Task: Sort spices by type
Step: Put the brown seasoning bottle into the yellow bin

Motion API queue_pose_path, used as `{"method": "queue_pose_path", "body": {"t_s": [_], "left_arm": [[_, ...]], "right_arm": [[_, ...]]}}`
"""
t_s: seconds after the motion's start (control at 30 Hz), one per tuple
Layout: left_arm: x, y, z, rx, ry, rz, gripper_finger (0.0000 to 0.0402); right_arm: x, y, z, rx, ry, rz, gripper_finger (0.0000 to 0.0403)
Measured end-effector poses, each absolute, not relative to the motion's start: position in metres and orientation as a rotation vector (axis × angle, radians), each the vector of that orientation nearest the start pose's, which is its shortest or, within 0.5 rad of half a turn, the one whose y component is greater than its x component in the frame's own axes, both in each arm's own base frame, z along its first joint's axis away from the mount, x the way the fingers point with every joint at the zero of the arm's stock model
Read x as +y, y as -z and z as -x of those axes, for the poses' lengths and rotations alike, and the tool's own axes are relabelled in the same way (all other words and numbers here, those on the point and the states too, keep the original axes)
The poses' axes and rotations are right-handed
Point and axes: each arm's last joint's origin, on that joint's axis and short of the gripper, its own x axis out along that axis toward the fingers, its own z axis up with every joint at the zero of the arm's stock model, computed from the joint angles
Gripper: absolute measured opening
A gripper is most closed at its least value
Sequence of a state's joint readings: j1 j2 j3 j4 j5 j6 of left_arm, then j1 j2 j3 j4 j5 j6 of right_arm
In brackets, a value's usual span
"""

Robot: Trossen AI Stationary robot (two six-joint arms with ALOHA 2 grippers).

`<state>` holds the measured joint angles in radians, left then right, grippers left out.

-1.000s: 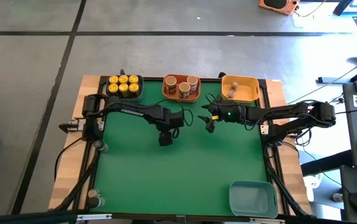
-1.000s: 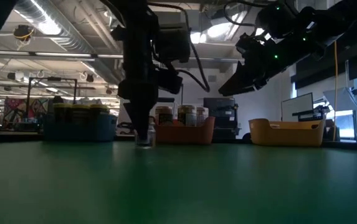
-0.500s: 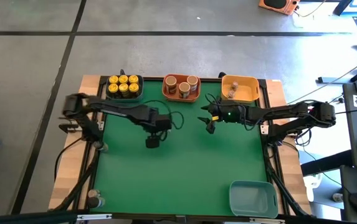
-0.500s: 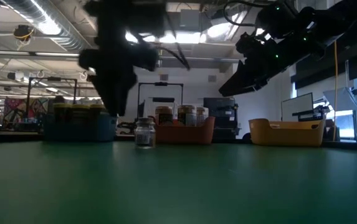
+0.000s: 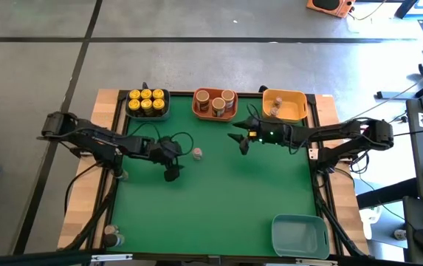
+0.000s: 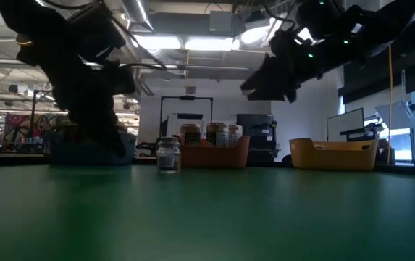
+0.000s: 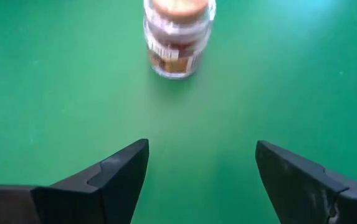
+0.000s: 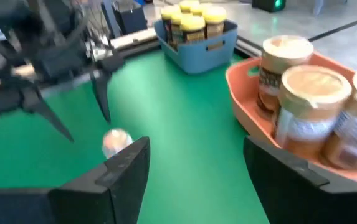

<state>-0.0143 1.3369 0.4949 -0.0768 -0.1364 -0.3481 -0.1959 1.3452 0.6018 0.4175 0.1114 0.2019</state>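
Note:
A small glass spice jar with a brownish top stands upright on its base on the green mat, and no gripper touches it. It also shows in the low view and both wrist views. My left gripper is open a little to the jar's left and nearer the table's near edge, its fingers pointing at the jar. My right gripper is open above the mat to the jar's right.
Along the far edge stand a blue bin of yellow-lidded jars, an orange bin with wider tan-lidded jars, and a yellow bin holding tiny jars. A pale translucent bin sits at the near right corner. Open mat lies between them.
My left gripper has come off the small jar, risen and drawn back toward the table's left edge and slightly nearer. The jar stays standing where it was. My right gripper has shifted a little toward the left, closer to the jar.

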Motion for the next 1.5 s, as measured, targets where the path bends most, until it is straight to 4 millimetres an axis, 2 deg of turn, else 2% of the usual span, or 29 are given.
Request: {"method": "queue_pose_path", "body": {"t_s": [0.1,0.2,0.43,0.63,0.83,1.0,1.5], "left_arm": [[0.002,-0.136,-0.222,0.888,-0.295,0.237,0.0292],[0.003,-0.131,-0.219,0.868,-0.318,0.207,0.0292],[0.003,-0.127,-0.217,0.772,-0.28,0.125,0.0291],[0.004,-0.127,-0.217,0.655,-0.279,0.103,0.0291],[0.005,-0.129,-0.22,0.593,-0.296,0.14,0.0291],[0.006,-0.121,-0.22,0.635,-0.311,0.098,0.0292],[0.006,-0.114,-0.224,0.647,-0.31,0.084,0.0292]], "right_arm": [[-0.056,-0.212,-0.281,0.289,0.304,-0.227,0.0257],[-0.05,-0.206,-0.3,0.325,0.274,-0.223,0.0257],[-0.038,-0.201,-0.354,0.409,0.21,-0.202,0.0257],[-0.028,-0.204,-0.386,0.406,0.16,-0.088,0.0257],[-0.026,-0.203,-0.398,0.399,0.133,-0.058,0.0257],[-0.026,-0.181,-0.403,0.448,0.142,-0.04,0.0257],[-0.027,-0.141,-0.417,0.438,0.173,-0.092,0.0257]]}}
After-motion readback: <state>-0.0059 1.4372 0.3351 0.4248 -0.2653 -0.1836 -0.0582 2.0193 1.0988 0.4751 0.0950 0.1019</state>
